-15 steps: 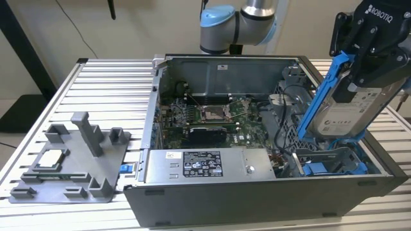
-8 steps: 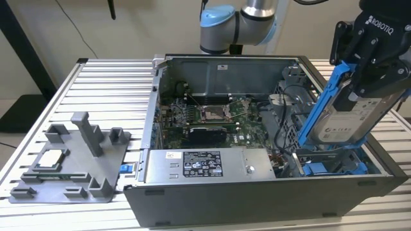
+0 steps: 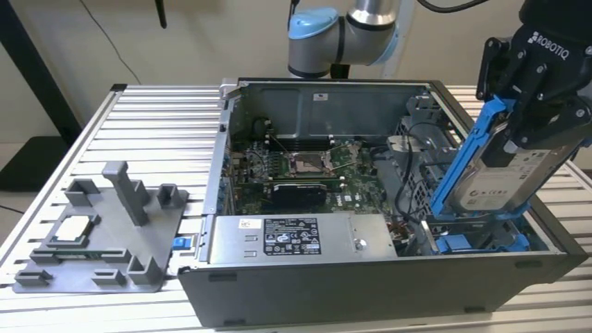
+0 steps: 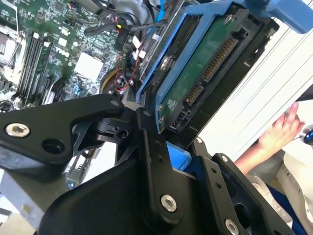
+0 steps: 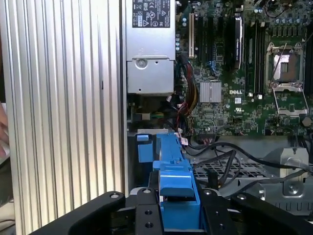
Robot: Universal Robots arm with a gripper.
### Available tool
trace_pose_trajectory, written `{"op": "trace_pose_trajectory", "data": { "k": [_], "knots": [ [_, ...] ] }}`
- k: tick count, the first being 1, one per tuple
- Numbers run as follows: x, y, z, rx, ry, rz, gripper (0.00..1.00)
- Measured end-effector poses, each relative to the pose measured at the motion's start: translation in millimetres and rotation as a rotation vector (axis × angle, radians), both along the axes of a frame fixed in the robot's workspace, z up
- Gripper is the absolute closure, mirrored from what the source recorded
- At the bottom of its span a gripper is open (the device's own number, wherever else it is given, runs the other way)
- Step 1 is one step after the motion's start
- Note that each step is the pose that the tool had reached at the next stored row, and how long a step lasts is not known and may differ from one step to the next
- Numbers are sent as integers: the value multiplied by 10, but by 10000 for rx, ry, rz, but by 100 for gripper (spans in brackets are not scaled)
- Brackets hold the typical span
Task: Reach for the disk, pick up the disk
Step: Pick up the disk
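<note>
Blue-railed disk (image 3: 504, 182) between closed jaws.

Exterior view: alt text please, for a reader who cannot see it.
The gripper holds the disk by its blue rails, tilted, lifted above the open computer case on the exterior view's right. A grey fixture sits on the table at left.

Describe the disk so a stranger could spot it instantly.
Find the open computer case on the ribbed table. At the exterior view's right, above the case's corner, the black gripper holds the disk tilted. Bright blue rails and a white label set it apart from the silver box with its black label.
</note>
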State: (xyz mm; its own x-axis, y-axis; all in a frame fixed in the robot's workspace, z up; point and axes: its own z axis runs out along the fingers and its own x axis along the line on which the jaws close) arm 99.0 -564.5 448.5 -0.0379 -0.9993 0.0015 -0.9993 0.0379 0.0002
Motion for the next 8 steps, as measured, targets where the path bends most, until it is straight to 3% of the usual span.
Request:
{"op": "trace_pose_trajectory", "data": {
  "k": [8],
  "knots": [
    [4, -7, -5, 6, -1, 0, 100]
  ]
}}
